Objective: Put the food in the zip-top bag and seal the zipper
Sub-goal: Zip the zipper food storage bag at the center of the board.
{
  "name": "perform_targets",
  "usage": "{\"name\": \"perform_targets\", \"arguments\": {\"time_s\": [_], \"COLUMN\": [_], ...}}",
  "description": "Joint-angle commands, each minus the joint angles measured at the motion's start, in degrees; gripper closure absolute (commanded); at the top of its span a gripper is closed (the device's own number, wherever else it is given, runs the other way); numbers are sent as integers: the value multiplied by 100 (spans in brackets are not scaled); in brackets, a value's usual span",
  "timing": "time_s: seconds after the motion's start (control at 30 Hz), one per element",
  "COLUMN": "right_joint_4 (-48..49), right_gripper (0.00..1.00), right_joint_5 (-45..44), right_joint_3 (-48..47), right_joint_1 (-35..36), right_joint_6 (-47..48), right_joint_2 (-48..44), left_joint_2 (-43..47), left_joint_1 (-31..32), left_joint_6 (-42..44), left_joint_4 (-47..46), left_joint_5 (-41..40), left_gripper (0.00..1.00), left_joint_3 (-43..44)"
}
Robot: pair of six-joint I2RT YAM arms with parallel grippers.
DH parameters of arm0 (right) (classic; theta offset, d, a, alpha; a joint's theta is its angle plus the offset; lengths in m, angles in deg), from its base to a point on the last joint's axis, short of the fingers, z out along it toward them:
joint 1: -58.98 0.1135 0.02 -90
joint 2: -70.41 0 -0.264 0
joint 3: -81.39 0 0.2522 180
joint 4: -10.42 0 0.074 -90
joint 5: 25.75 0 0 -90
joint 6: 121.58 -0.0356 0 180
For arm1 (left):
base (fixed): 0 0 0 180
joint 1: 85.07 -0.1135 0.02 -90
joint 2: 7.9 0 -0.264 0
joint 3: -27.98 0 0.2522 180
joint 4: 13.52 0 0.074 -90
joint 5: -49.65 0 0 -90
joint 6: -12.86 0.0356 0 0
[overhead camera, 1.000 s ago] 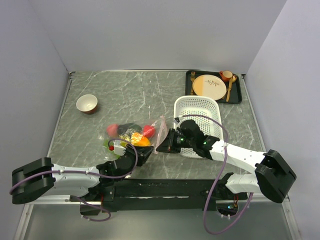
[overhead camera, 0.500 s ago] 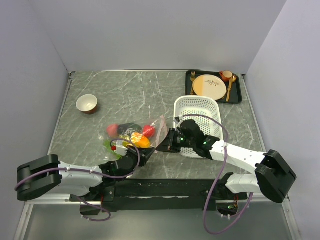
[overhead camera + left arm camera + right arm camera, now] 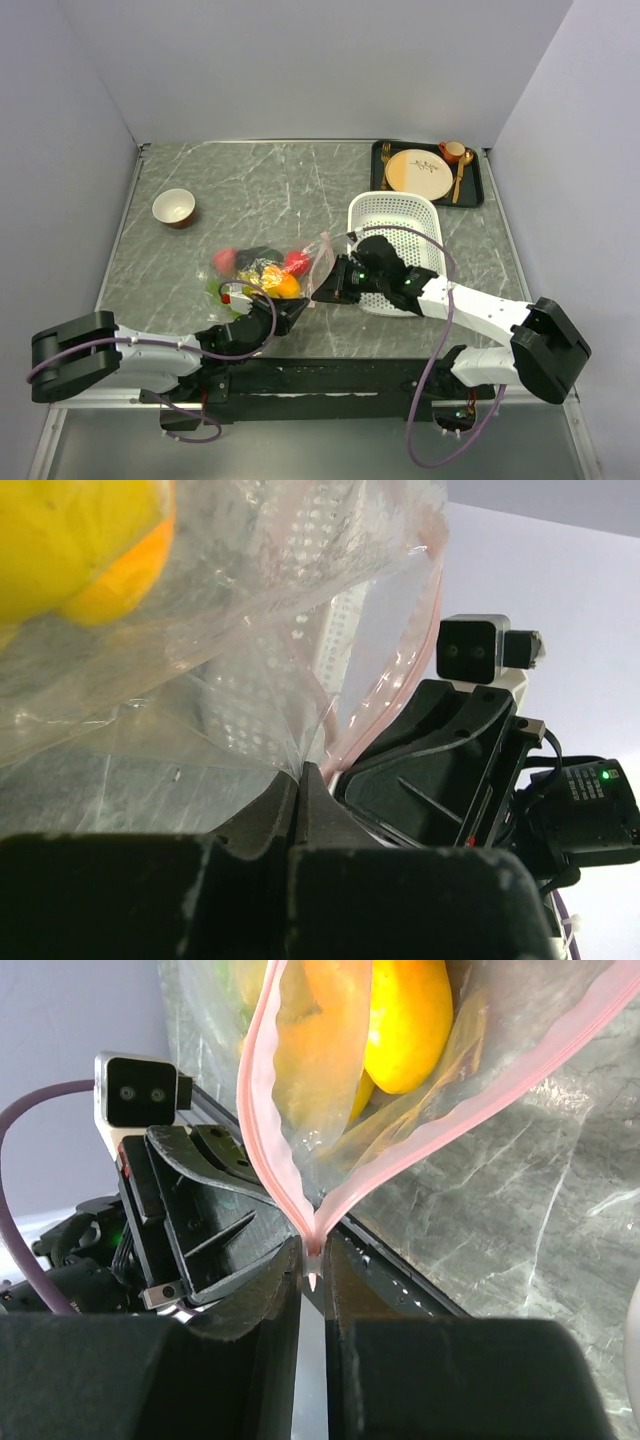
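Right wrist view: right gripper (image 3: 312,1258) pinches one end of the zipper (image 3: 248,1100), whose parted strips run straight ahead; left gripper (image 3: 302,780), facing it, clamps the zip-top bag (image 3: 250,630).

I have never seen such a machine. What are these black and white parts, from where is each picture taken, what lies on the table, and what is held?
They are two robot arms bolted at the table's near edge. The wide picture looks down from above and behind them, with the left arm on the left and the right arm on the right. The two close pictures come from a small camera on each wrist.

On the marble table are a clear zip-top bag with toy fruits inside, a white basket, a small bowl and a black tray with a plate.

The left gripper is shut on the bag's plastic. The right gripper pinches the end of the pink zipper, whose two strips stand apart.
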Motion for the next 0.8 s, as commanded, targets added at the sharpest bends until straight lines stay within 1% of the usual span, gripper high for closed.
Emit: {"name": "perform_targets", "arguments": {"time_s": [0.0,0.13,0.37,0.53,0.77], "right_joint_4": [221,238,475,625,458], "right_gripper": [91,91,90,90,90], "right_joint_5": [-427,-444,-374,-365,-523], "right_joint_3": [-372,-285,67,58,-82], "right_joint_1": [-140,-158,-166,-201,-263], "right_joint_6": [-1,-124,-422,-467,-396], "right_joint_2": [4,-40,-58,21,-75], "left_joint_2": [210,571,1545,1872,2241], "left_joint_1": [143,144,144,152,144], "left_joint_6": [-79,-97,26,9,-53], "left_joint_4": [74,320,953,1243,1594], "left_joint_5": [220,132,53,194,211], "left_gripper": [99,99,99,99,99], "left_joint_3": [-172,-329,-479,-550,-734]}}
